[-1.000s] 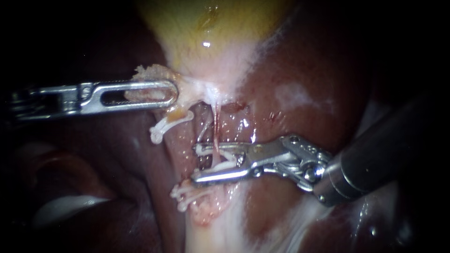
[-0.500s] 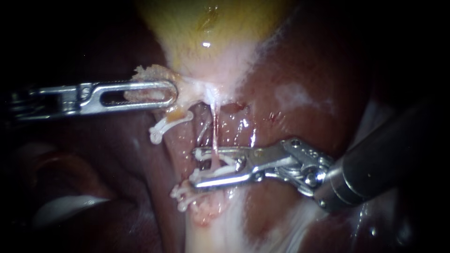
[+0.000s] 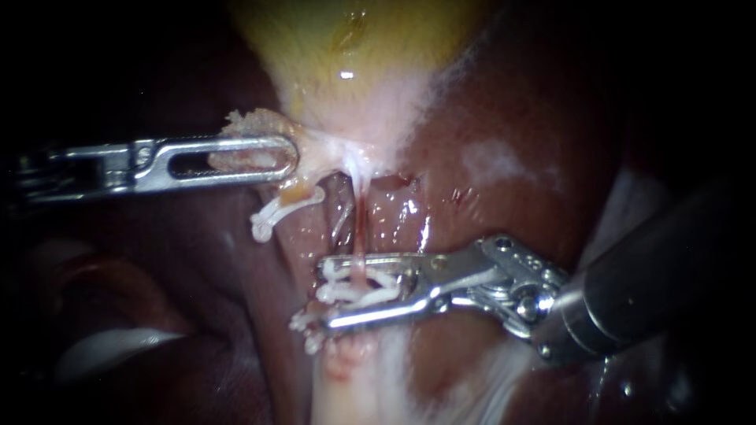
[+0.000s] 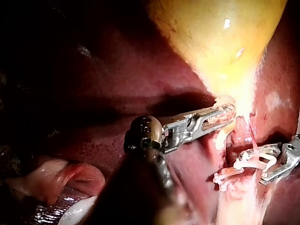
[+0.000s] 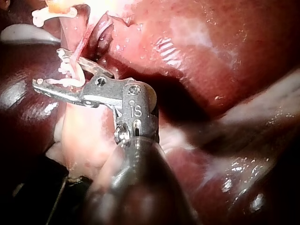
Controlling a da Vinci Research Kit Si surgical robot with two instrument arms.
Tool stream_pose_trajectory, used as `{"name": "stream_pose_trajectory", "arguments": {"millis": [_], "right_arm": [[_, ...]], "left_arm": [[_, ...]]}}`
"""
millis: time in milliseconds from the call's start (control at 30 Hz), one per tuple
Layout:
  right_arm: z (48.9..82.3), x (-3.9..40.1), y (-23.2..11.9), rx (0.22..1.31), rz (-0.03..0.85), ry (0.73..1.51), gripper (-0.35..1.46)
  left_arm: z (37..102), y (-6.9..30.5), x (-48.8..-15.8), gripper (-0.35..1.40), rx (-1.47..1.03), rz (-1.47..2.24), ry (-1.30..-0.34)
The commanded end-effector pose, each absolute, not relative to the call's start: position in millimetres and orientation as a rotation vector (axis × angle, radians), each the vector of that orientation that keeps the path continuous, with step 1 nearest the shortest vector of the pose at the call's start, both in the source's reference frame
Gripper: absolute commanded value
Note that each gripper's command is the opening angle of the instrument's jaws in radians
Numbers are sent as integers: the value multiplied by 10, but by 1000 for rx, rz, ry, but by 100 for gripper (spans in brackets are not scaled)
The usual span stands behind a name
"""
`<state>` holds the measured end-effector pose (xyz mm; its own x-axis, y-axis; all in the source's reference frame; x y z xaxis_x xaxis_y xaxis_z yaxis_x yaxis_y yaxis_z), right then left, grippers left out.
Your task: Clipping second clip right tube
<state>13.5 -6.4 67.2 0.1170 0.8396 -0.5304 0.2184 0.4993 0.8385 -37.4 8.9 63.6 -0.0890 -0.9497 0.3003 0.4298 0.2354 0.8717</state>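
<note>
The left instrument [image 3: 287, 157] has its jaws clamped on the gallbladder [image 3: 354, 79] neck. The right instrument [image 3: 329, 293] grips a white clip [image 3: 350, 293] that straddles the thin tube [image 3: 360, 232] between its jaws.

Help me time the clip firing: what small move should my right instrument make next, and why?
Probably squeeze the right instrument closed. Its tool holds a white clip that appears to straddle the thin tube, close above another clip, so further advance seems unneeded.
</note>
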Motion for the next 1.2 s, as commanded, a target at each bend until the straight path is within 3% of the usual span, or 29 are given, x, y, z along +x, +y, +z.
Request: {"name": "stream_pose_trajectory", "arguments": {"millis": [33,267,367,467,667,900,1200], "right_arm": [[673,134,-64,994,587,1416,48],[673,134,-63,999,591,1414,46],[673,133,-63,1008,600,1409,37],[675,131,-62,1030,623,1397,22],[679,121,-59,1092,684,1362,-35],[682,115,-57,1079,696,1312,-35],[682,115,-57,1079,695,1309,-35]], "left_arm": [[635,89,-374,-35,618,-1281,-1113],[636,89,-375,-35,618,-1281,-1113],[636,89,-374,-35,618,-1281,-1113],[636,89,-375,-35,618,-1281,-1113],[636,89,-375,-35,618,-1281,-1113],[636,89,-375,-35,618,-1281,-1113],[636,89,-375,-35,618,-1281,-1113]]}}
